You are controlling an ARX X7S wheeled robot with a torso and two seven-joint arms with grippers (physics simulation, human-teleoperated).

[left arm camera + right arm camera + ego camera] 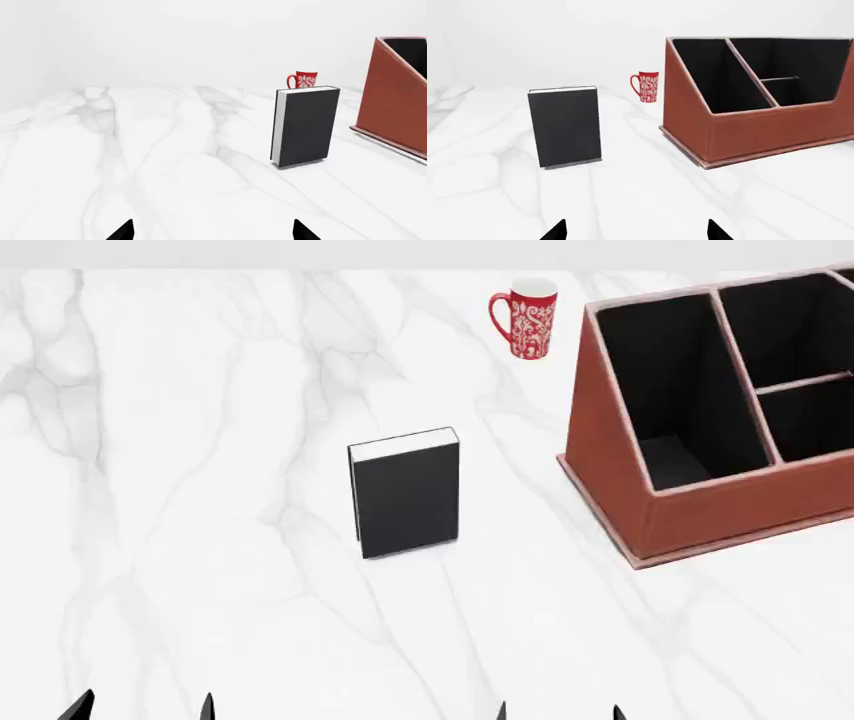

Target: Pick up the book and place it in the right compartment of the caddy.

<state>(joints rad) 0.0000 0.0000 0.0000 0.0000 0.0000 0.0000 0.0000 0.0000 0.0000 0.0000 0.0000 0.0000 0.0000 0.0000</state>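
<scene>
The black book (406,495) stands upright on the white marble table (200,440), white page edges on top; it also shows as the book (303,125) and the book (565,126). The reddish-brown caddy (694,510) with black compartments sits to its right, also seen as the caddy (747,132) and the caddy (393,100). My left gripper (142,708) and right gripper (558,712) stand open at the near edge, well short of the book, nothing between their fingers. In the wrist views only the tips of the left gripper (213,231) and right gripper (636,231) show.
A red patterned mug (525,318) stands at the back, behind the book and left of the caddy; it shows as the mug (303,80) and the mug (646,87). White wall lies beyond the table.
</scene>
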